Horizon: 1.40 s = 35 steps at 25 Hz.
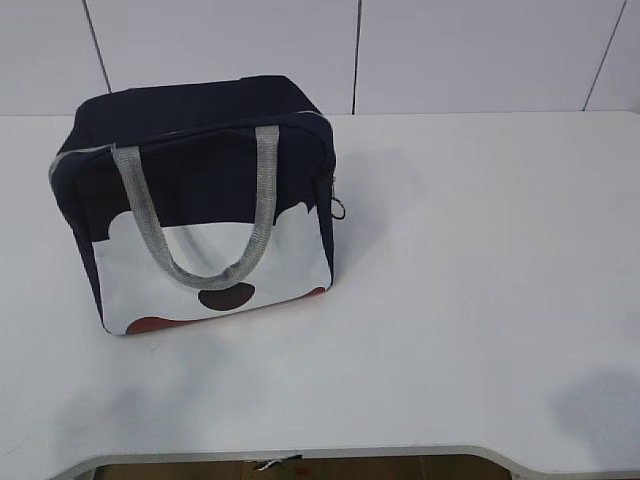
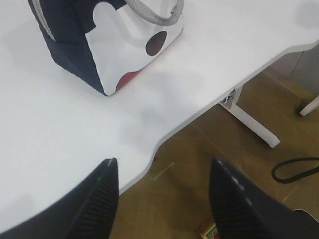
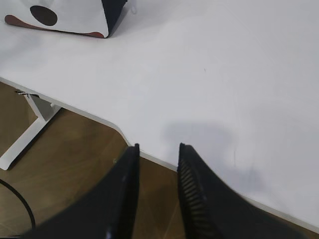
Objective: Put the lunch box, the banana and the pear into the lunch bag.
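Note:
The navy-blue lunch bag (image 1: pixel 200 200) stands upright at the back left of the white table (image 1: pixel 450 300), its top closed, grey handle hanging down its white front panel and a ring pull at its right side. It also shows in the left wrist view (image 2: pixel 99 40) and its bottom corner in the right wrist view (image 3: pixel 65 17). The lunch box, banana and pear are out of view. My left gripper (image 2: pixel 162 167) is open and empty over the table's front edge. My right gripper (image 3: pixel 158 148) is open and empty at the front edge too. Neither gripper shows in the exterior view.
The table's front edge has a curved cut-out (image 2: pixel 164 142). Below it are a brown floor, white table legs (image 2: pixel 254 124) and a black cable (image 2: pixel 296 169). A white tiled wall (image 1: pixel 400 50) stands behind the table.

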Motion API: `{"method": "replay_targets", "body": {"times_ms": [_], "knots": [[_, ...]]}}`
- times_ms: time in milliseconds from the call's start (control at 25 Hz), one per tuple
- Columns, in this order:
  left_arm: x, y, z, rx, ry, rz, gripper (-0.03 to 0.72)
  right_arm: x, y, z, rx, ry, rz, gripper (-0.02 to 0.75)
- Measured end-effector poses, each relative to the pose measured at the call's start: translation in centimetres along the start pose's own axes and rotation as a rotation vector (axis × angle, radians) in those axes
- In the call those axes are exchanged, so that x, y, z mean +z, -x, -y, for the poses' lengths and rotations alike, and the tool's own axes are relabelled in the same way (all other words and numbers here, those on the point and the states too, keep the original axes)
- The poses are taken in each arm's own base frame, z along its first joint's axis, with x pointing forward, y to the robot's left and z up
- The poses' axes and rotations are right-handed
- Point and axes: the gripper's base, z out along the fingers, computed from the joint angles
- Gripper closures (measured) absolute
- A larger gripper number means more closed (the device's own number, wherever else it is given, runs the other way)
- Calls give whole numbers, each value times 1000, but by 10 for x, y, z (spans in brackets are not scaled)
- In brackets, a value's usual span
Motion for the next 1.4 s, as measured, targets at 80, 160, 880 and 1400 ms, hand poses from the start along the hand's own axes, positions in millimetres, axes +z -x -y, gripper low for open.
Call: {"method": "replay_targets", "body": {"times_ms": [80,160,880,1400], "knots": [[1,0,0,1,2,8,255,0,0,0,2,0,0,499],[2,0,0,1,2,6,256,0,0,0,2,0,0,499],[3,1,2,-237,414,-3,257,1,0,-3,193,-352,-43,500],[3,1,2,-256,461,-7,266,1,0,-3,203,-367,-46,500]]}}
